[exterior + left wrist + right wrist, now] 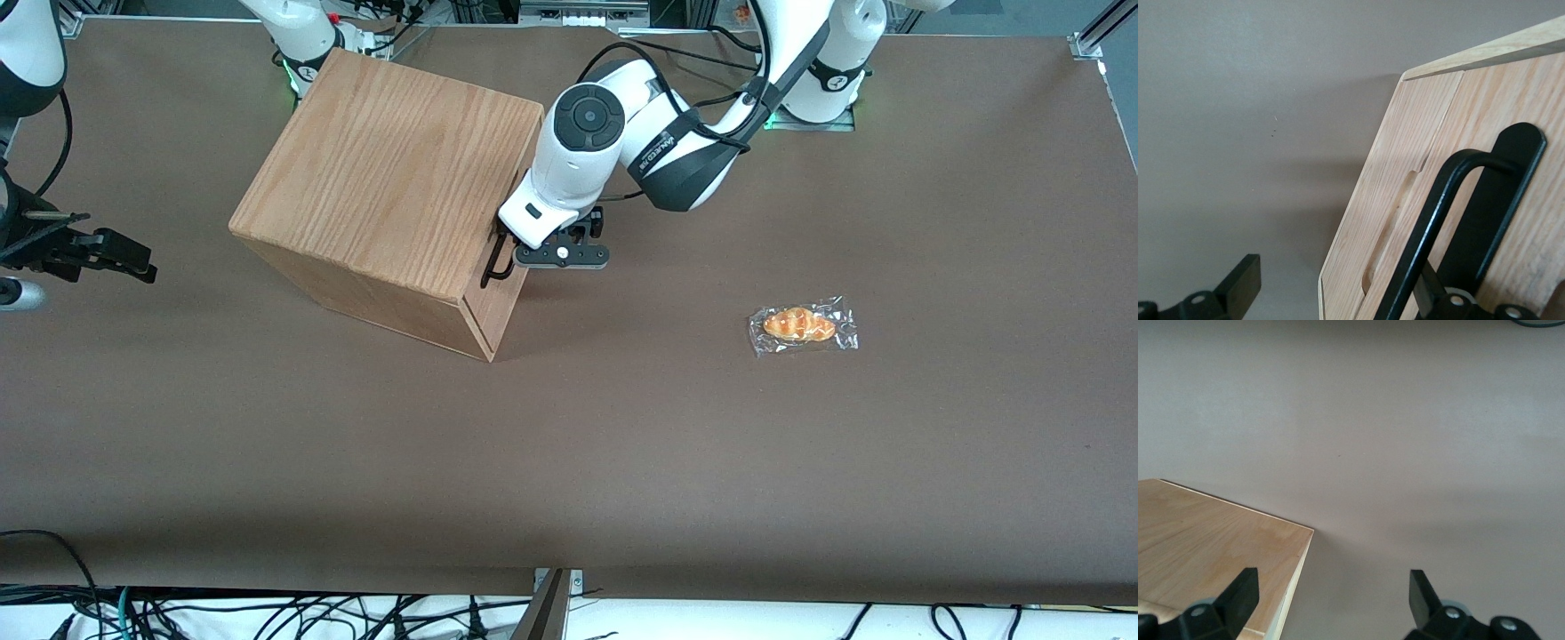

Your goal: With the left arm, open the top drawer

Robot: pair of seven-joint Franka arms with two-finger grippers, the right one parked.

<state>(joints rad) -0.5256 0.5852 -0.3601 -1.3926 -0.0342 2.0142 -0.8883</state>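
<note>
Nearest the front camera lies a wrapped bread roll (pixel 802 325), alone on the brown worktop (pixel 622 462) toward the working arm's end and well apart from everything else. Farther from the camera, near the worktop's far edge and turned at an angle to it, stands the oak-grain cabinet (pixel 391 178). The top drawer (pixel 1418 200) sits in the cabinet's front face, which points toward the working arm's end; its seams look flush with the cabinet, so it appears fully shut.

The left arm (pixel 622 124) reaches down to that front face, and its claw (pixel 533 253) hangs right at the black bar handle (pixel 1438 220). In the left wrist view one finger (pixel 1238 287) stands out to one side over bare worktop, while the other is close against the handle, so the claw is spread wide with the bar between its fingers and nothing yet clamped.

By this showing, the approach is done and the claw is lined up on the handle. Left to do: close on the bar, then pull the drawer straight out from the cabinet front
</note>
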